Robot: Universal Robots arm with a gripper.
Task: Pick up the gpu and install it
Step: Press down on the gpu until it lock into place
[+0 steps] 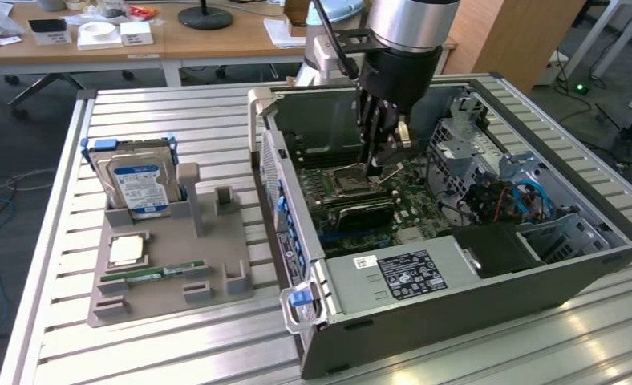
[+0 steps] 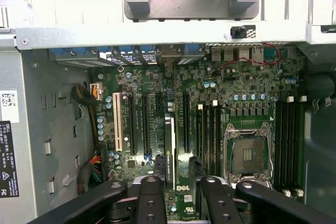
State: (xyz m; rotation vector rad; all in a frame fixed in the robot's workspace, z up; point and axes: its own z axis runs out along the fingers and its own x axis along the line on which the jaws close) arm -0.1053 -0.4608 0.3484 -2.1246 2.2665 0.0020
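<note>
The gpu is a thin black card standing on edge on the motherboard inside the open computer case. In the wrist view the gpu is seen edge-on, lined up with one of the long expansion slots. My gripper hangs inside the case just above the card. In the wrist view my gripper is open, its black fingers standing apart on either side of the card's edge, and I see no contact with it.
The empty CPU socket and memory slots lie beside the card. The case walls close in around my gripper. A grey parts tray at the exterior view's left holds a blue-labelled hard drive and a green memory stick.
</note>
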